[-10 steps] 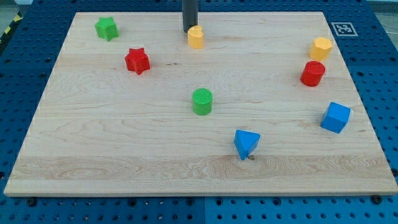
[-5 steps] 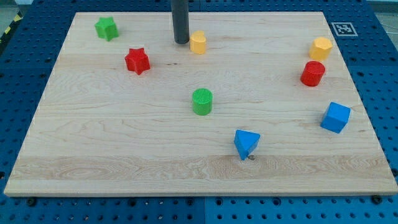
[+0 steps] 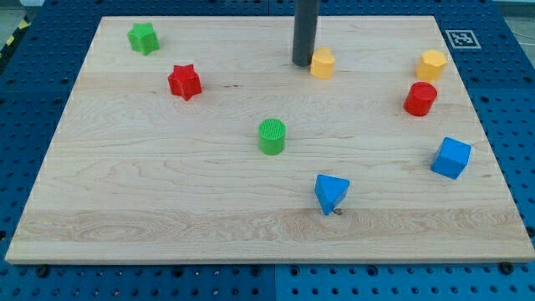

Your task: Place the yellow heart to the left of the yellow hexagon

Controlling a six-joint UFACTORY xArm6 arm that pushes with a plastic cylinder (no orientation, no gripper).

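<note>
My tip (image 3: 302, 63), a bare rod with no pincer to spread or press, touches the yellow heart (image 3: 323, 63) on the side away from the yellow hexagon (image 3: 431, 64), placed to push the heart toward it; a clear gap separates the two.

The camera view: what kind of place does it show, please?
Probably a robotics lab bench, not a home or shop. A wooden board lies on a blue perforated panel, a printed marker tag sits at the board's top right corner, and my tip stands just left of the yellow heart.
</note>
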